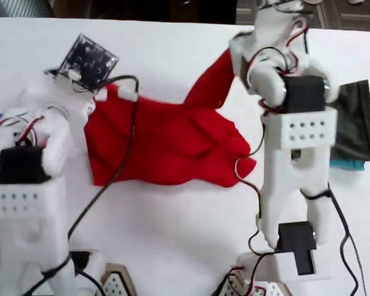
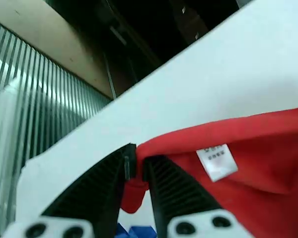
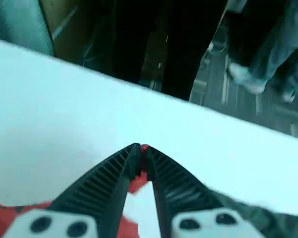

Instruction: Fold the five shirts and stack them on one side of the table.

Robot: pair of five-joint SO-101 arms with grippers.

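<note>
Red cloth shirt (image 1: 166, 145) lies spread on the white desk (image 1: 172, 234), between the two sets of fingers. Left fingers (image 2: 104, 183) are closed on its edge at one end, with the sewn-in label (image 2: 217, 161) just beside them. Right fingers (image 3: 109, 178) are closed on the sleeve tip at the opposite end. Dark green folded shirt (image 1: 357, 123) sits beyond the right fingers, on the side away from the red shirt and apart from it. It lies on a blue folded cloth (image 1: 348, 164).
</note>
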